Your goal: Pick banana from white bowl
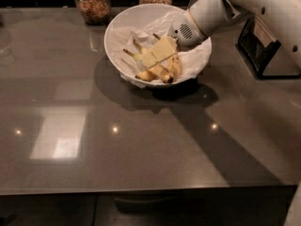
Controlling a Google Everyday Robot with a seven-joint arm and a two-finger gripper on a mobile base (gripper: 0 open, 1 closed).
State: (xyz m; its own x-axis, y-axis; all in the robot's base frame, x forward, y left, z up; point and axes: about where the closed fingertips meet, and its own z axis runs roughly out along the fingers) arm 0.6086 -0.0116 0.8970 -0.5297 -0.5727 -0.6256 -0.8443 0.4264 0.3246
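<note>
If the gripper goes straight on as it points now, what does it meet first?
Probably the banana in the white bowl: the gripper points down-left just over it. Depth is unclear; it may already touch.

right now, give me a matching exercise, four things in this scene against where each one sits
Things:
1 banana
2 tool
3 leftmost glass jar
4 black rack

Places:
a at the far edge of the table, picture-left of the bowl
b on the paper in the white bowl
c near the picture's right edge
d down inside the bowl, over the banana

Pairs: 1-b, 2-d, 3-a, 4-c
</note>
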